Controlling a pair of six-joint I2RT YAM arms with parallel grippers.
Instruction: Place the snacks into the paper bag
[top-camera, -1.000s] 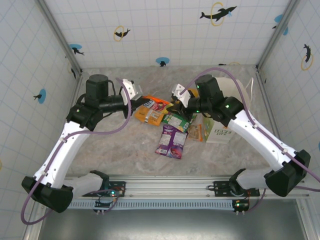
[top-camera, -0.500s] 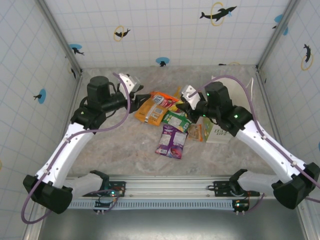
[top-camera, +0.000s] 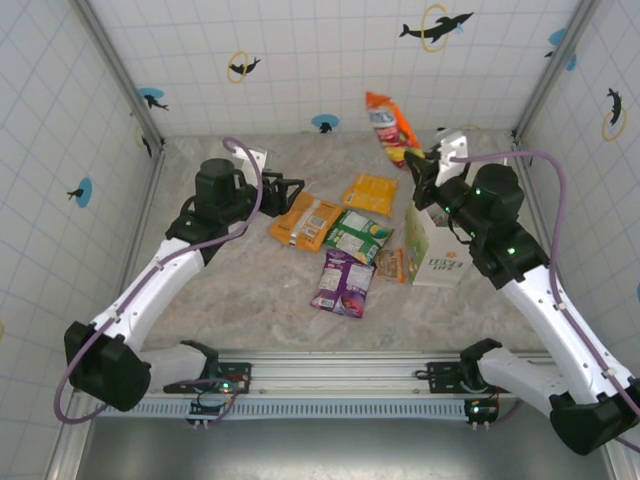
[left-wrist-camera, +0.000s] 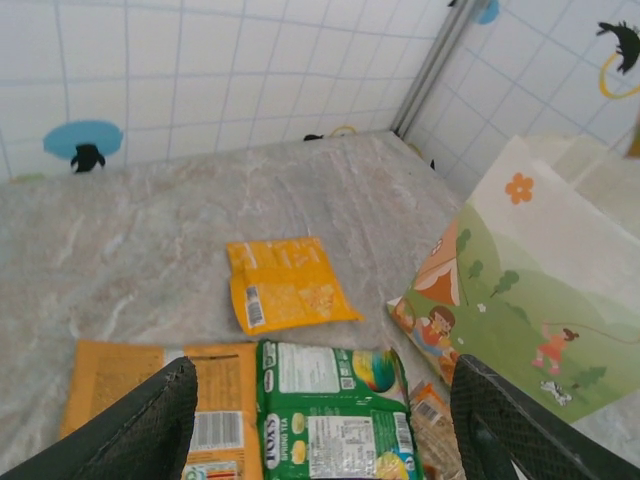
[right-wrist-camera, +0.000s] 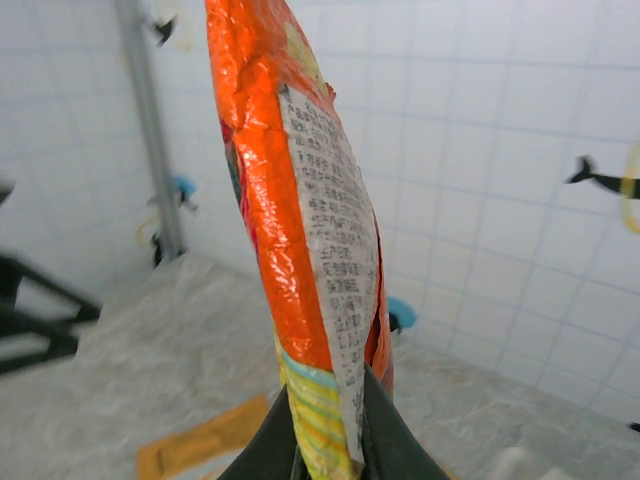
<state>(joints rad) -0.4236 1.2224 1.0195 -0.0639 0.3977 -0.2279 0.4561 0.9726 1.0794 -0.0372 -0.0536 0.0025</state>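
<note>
The marbled surface (top-camera: 250, 290) carries the paper bag (top-camera: 437, 255) at its right side, with the printed face of the bag turned toward the loose packets. The right end effector (top-camera: 428, 170) is positioned just beyond the far edge of the paper bag. Its fingers are clamped on the lower end of a long red-orange packet (top-camera: 388, 122), which is held upright in the air, clear of the surface and above the level of the bag. The left end effector (top-camera: 288, 190) is well to the left of the paper bag. Its fingers (left-wrist-camera: 150, 430) are spread wide apart with nothing between them, and they are directed toward the bag across the packets. Five packets lie flat on the surface to the left of the paper bag. The purple packet (top-camera: 343, 282) lies nearest the front edge, left of the lower end of the bag. The orange packet (top-camera: 303, 222) lies farthest from the bag. The green packet (top-camera: 358, 235) lies between the orange packet and the bag, edge to edge with the orange packet. The yellow packet (top-camera: 370, 192) lies left of the far end of the bag. The small brown packet (top-camera: 390, 265) lies just beside the left edge of the bag.
</note>
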